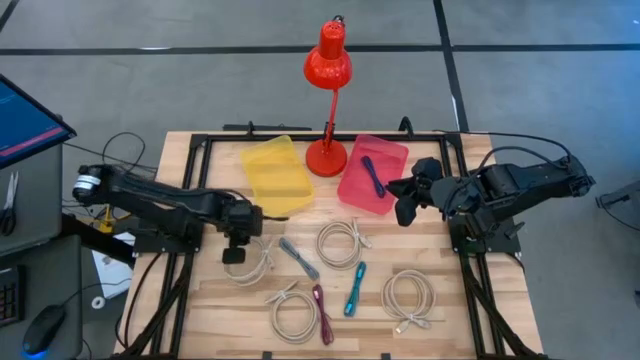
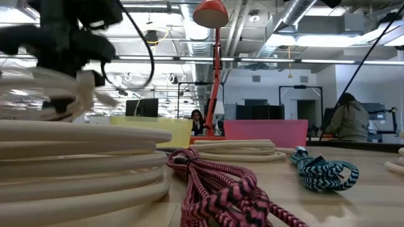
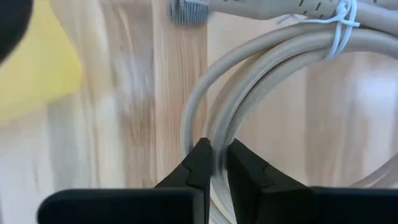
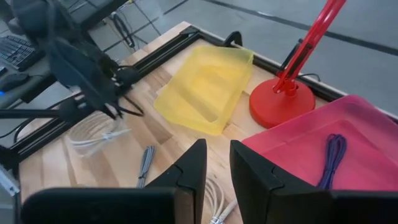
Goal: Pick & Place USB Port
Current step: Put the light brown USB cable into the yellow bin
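Your left gripper (image 1: 234,255) sits at about eight o'clock from the red lamp (image 1: 327,62), its fingers pinched on a strand of the cream cable coil (image 1: 250,262) at the bench's left middle. Lift straight up and slowly; I judge the grip thin, on one or two loops only, so the zip-tied bundle may swing or slip. Carry it toward the yellow tray (image 1: 276,174), which lies just at twelve o'clock from the coil, and let go low over the tray's middle.

Your right gripper (image 1: 408,198) waits over the pink tray (image 1: 384,155), fingers close together with nothing between them; a purple cable (image 1: 373,177) already lies in that tray.

The left wrist view alone shows the pinch itself: fingers (image 3: 198,167) squeezing the cream strand, and the white zip tie (image 3: 341,18) binding the loops. The high view hides that contact under the wrist, but alone gives you the whole layout: other cream coils, a grey cable (image 1: 299,258), a maroon one (image 1: 322,310) and a teal one (image 1: 355,288) nearer the bench's front.
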You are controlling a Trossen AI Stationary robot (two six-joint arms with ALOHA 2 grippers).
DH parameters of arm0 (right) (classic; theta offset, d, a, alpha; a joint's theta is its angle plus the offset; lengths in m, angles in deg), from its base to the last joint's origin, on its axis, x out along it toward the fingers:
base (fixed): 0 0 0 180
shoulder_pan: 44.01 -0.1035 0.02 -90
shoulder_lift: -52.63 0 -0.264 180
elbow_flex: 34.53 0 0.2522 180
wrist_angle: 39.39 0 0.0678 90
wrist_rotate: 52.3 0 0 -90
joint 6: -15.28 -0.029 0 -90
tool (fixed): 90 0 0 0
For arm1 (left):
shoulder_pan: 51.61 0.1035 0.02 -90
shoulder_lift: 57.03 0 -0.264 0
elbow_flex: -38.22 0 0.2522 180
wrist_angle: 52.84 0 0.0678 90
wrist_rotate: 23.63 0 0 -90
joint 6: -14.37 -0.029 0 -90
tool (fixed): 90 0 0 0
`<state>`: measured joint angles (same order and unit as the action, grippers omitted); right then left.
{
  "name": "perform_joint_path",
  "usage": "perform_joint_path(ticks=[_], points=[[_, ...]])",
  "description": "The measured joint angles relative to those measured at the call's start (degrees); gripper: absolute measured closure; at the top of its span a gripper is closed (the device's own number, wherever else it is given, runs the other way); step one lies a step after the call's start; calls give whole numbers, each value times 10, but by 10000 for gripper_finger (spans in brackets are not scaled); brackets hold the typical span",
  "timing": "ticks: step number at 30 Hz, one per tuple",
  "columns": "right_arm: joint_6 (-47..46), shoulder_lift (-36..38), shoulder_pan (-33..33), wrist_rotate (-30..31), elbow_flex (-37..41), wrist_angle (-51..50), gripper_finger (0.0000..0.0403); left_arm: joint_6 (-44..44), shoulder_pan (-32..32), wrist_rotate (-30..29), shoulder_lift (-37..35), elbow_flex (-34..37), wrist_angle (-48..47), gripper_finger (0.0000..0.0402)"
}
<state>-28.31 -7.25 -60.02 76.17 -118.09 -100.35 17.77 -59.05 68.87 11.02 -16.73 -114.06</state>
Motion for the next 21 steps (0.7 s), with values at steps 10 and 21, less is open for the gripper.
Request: perform_joint_path(ticks=[10, 21], points=[[0, 0, 0, 51, 0, 0, 339, 76, 20, -67, -154, 0, 76, 372], [0, 0, 29, 66, 0, 0, 339, 49, 92, -197, -210, -1, 176, 372]])
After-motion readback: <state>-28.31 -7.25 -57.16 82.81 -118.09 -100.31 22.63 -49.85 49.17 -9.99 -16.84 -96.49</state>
